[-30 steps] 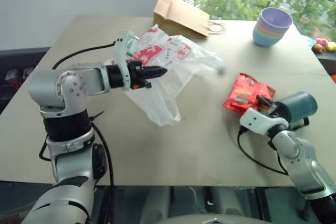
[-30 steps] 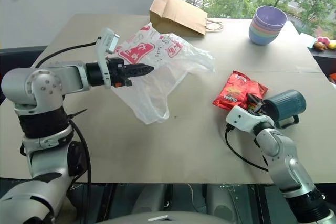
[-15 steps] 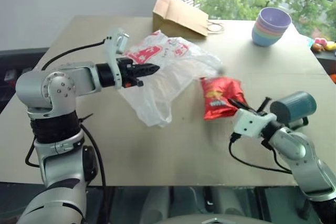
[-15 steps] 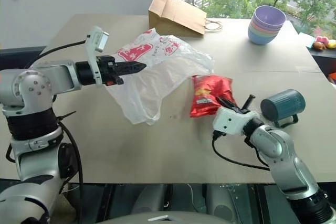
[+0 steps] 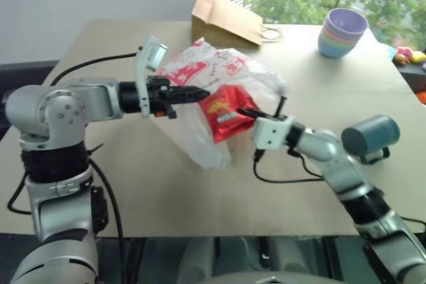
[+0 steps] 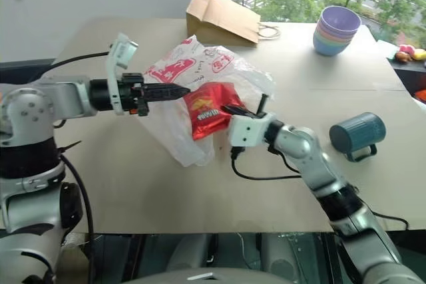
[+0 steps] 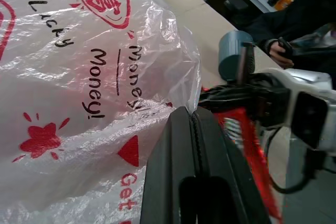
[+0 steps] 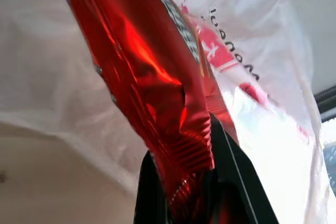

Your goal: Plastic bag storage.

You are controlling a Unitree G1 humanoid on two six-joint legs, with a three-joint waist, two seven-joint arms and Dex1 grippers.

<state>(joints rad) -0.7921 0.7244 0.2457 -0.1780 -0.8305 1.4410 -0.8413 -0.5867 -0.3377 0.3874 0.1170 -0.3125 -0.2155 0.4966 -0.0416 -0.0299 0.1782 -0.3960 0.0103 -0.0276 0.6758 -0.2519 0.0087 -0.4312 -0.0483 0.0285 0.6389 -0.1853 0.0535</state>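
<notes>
Where a second ago the right gripper lay low at the right of the table beside the red snack packet, it now reaches left across the middle, its fingers clamped on the packet's edge and carrying it up against the plastic bag. The packet has left its old spot near the teal mug and hangs in front of the bag's translucent front, just right of the left gripper. That left gripper holds much the same place as before, at the left centre of the table, its two black fingers pressed fully together and pinching the bag's thin film, so the bag is lifted off the table and droops below the fingers toward the near side. The bag itself sits a little left of the table's centre, its printed red squares facing up. Farther off, the brown paper bag and the stack of pastel bowls stand unmoved.
</notes>
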